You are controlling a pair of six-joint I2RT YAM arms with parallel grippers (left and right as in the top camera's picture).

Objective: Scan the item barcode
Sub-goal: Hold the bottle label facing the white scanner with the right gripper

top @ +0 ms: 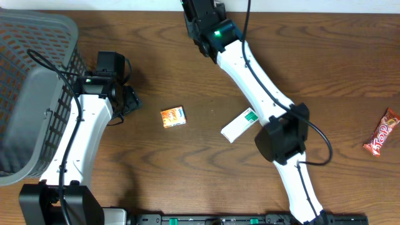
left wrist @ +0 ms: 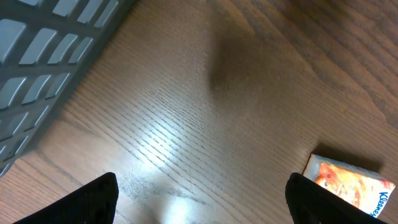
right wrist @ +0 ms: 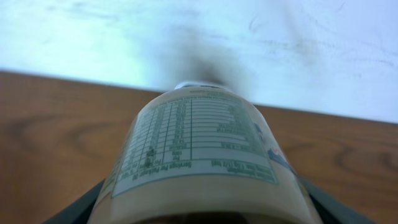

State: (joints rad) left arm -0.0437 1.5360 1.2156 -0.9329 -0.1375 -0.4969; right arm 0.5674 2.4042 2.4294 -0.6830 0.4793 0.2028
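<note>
While the right end effector (right wrist: 205, 202) grips a bottle (right wrist: 199, 143) round its body, pointing it toward the pale wall (right wrist: 199, 37) at the far edge of the table (top: 187, 169), the step in hand reads as showing the label (right wrist: 193, 134) to a reader; no scanner shows in any view.

Task item: bottle; cream body; a nutrition table on the label faces the wrist camera; no barcode bars can be made out on this face. They probably sit round the side, so a slow roll of the wrist about the bottle's long axis should bring them out; hold steady once the bars face outward. The fingers sit on either flank and the grip looks square, so a gentle turn should not loosen it.

Left end effector (left wrist: 199, 202): jaws wide, nothing between them; hovers over bare wood just right of the basket (top: 31, 94).

Other items on the table: grey basket, far left; orange packet (top: 173, 117), mid-table, near the left end effector but apart from it; white-and-green box (top: 240, 125), right of the packet, beside the right arm; red wrapped bar (top: 381, 132), well apart at the right edge.

Room: the wall stands close beyond the bottle, so turn rather than push further; the middle and near side of the table lie open; the right arm crosses just beside the white-and-green box, so dropping the elbow risks brushing it; the arms are well apart.
</note>
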